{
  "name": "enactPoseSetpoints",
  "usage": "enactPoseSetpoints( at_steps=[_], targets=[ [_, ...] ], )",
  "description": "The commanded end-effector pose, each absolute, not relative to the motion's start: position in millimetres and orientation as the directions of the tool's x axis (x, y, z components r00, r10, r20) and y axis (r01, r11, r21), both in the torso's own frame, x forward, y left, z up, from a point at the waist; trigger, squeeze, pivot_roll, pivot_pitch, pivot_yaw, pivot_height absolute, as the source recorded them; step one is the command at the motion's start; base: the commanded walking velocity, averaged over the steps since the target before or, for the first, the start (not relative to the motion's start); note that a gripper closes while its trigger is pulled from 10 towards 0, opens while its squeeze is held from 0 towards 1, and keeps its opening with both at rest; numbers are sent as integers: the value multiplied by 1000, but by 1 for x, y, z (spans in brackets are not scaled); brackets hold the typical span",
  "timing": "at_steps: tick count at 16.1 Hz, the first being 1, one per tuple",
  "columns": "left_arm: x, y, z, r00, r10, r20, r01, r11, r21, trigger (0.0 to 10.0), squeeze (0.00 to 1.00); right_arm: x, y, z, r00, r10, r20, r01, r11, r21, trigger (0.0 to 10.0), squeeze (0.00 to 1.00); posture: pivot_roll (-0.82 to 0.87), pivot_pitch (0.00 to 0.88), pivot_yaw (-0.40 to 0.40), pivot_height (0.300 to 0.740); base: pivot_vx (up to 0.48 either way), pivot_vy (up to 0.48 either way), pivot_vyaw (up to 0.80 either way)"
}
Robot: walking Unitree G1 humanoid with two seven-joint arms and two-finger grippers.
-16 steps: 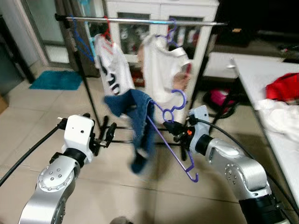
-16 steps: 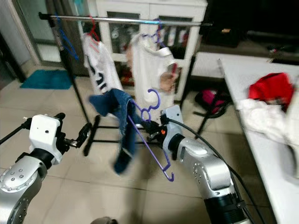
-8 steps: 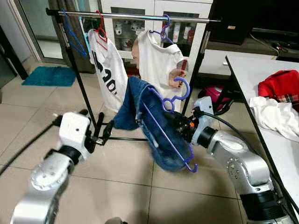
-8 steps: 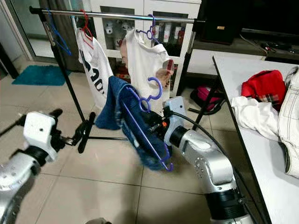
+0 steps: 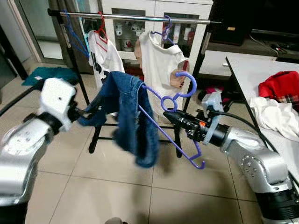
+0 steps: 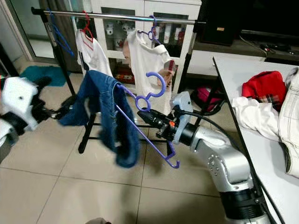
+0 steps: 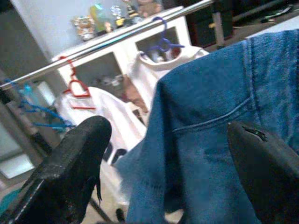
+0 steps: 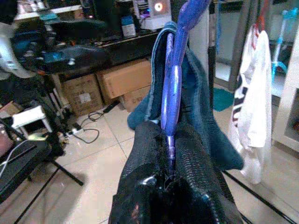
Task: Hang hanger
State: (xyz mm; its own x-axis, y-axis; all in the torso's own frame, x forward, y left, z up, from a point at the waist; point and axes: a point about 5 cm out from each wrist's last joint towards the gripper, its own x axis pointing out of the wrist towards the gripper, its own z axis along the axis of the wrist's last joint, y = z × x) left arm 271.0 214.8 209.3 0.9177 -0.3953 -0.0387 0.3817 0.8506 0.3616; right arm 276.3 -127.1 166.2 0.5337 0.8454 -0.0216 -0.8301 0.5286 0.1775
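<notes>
Purple hanger with a blue denim garment draped over its left shoulder is held up in mid-air, in front of the clothes rack and below its rail. The right gripper is clamped on the hanger just under the looped neck, its black fingers pressed together around the purple stem. The hook curls up and to the right of that grip, while the hanger's lower arm slants down to the right and ends in a small upturned tip.

The left gripper reaches in from the left, with the garment's trailing left edge at its tips. In the wrist view its two fingers stand wide apart with denim between them, and I cannot tell whether they touch the cloth.

Farther back, the metal rail of the rack runs left to right. A blue hanger hangs empty at its left end. To its right a red hanger carries a white shirt with dark print, and further right another purple hanger holds a second white shirt. A white cabinet stands behind the rack. To the right, a white table bears a red cloth and a white cloth.
</notes>
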Motion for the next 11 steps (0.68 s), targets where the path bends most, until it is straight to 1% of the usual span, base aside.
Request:
enactPoseSetpoints(
  at_steps=[1, 2, 3, 4, 5, 7, 8, 11],
  targets=[
    [274, 206, 214, 886, -461, -45, 446, 823, 353, 10000, 0, 276, -127, 183, 498, 867, 33, -862, 490, 133, 10000, 0, -72, 0, -6, 740, 0, 0, 0],
    [273, 198, 214, 862, -504, -48, 489, 805, 336, 10000, 0, 276, -126, 184, 493, 869, 31, -865, 486, 127, 10000, 0, -74, 0, -3, 740, 0, 0, 0],
    [271, 184, 214, 824, -564, -60, 552, 773, 312, 10000, 0, 277, -125, 185, 496, 868, 34, -864, 489, 123, 10000, 0, -82, 0, 2, 740, 0, 0, 0],
    [269, 179, 212, 814, -578, -65, 568, 767, 297, 10000, 0, 277, -125, 187, 499, 865, 39, -862, 492, 124, 10000, 0, -85, 0, 2, 740, 0, 0, 0],
    [267, 173, 201, 815, -573, -89, 574, 776, 261, 10000, 0, 277, -123, 190, 498, 865, 61, -863, 487, 138, 10000, 0, -86, 0, 1, 740, 0, 0, 0],
    [268, 170, 191, 829, -545, -125, 558, 794, 240, 10000, 0, 276, -121, 193, 490, 869, 76, -867, 476, 148, 10000, 0, -91, 0, -7, 740, 0, 0, 0],
    [272, 166, 178, 851, -503, -149, 524, 826, 206, 10000, 0, 276, -119, 196, 488, 868, 92, -867, 471, 161, 10000, 0, -94, 0, -15, 740, 0, 0, 0],
    [286, 151, 155, 889, -433, -148, 455, 869, 192, 10000, 0, 284, -116, 201, 540, 834, 114, -835, 513, 199, 10000, 0, -109, 0, -29, 740, 0, 0, 0]
  ],
)
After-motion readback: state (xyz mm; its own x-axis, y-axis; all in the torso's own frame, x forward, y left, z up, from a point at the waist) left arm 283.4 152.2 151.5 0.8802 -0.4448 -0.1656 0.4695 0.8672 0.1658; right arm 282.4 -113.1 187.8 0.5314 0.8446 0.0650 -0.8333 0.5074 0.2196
